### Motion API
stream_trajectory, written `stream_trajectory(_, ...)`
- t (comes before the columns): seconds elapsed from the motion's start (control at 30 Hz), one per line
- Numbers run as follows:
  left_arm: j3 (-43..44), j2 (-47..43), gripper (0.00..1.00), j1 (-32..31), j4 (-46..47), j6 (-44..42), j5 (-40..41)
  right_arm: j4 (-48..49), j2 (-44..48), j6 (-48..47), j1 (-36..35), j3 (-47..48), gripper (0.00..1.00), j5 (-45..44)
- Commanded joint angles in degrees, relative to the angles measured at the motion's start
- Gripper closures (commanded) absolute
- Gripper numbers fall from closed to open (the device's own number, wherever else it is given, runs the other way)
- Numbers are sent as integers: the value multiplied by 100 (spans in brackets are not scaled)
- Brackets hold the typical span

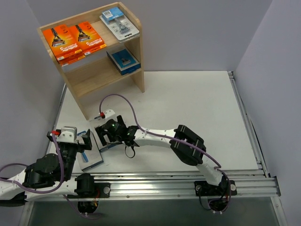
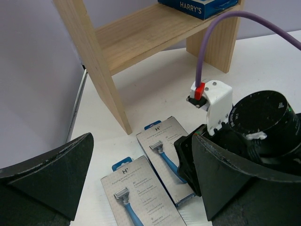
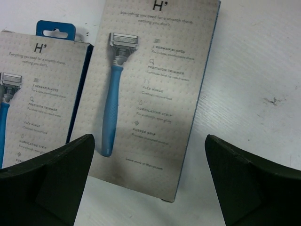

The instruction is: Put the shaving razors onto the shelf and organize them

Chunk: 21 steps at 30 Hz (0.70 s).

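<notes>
Two grey-and-blue shaving razor boxes lie flat on the table, side by side: one (image 1: 90, 157) (image 2: 141, 197) nearer me, the other (image 1: 101, 140) (image 2: 165, 154) (image 3: 155, 94) partly under the right arm's wrist. My right gripper (image 1: 105, 133) (image 3: 149, 141) hovers open just above that second box, its fingers on either side of the lower end. My left gripper (image 1: 84, 142) (image 2: 143, 143) is open over the nearer box, holding nothing. On the wooden shelf (image 1: 134, 21), two orange boxes (image 1: 75, 40) and a clear blister pack (image 1: 120, 22) lie on top. A blue box (image 1: 123, 61) (image 2: 200, 5) sits on the lower tier.
The shelf's front-left leg (image 2: 101, 70) stands close beyond the two boxes. The right arm's black wrist (image 2: 263, 122) and purple cable (image 2: 207, 42) crowd the right of the left wrist view. Grey walls enclose the white table (image 1: 197, 108); a metal rail (image 1: 188, 186) runs along its near edge.
</notes>
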State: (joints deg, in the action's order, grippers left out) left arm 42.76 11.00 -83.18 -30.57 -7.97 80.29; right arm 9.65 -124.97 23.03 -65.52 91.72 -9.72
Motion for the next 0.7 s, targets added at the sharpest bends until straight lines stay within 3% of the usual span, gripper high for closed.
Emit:
stream_trajectory(0.0, 92, 7, 6, 38, 200, -65, -49, -358, -107, -403, -286, 407, 0, -750)
stream_trajectory(0.5, 145, -204, 6, 205, 183, 23, -31, -648, -906, -571, -524, 1348, 0, -918)
stream_trajectory(0.67, 153, -29, 6, 205, 156, 6, -84, -1324, -1345, -633, -541, 1936, 0, -1400)
